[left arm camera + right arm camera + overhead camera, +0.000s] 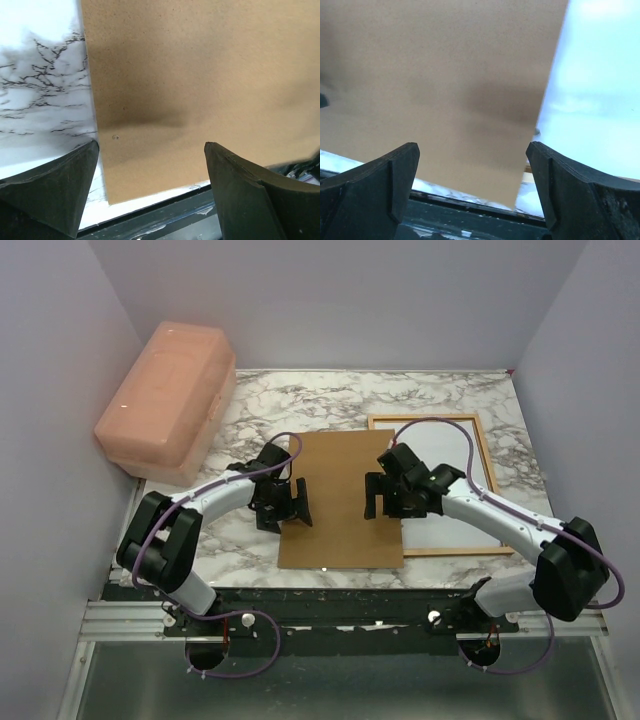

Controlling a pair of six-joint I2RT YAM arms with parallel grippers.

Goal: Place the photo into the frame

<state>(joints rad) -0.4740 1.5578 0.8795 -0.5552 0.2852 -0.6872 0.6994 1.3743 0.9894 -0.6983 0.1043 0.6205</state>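
Frame left edge — apparently hidden under board.

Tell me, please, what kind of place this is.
Probably a robot test cell, not a home: plain grey walls close in a marble-patterned tabletop, and two robot arms are bolted to a metal rail at its near edge.

Text: none could be read in any view.
Board: plain brown, with no legible marks.
Box: far left, no label could be read.
Frame: right, no writing could be read.
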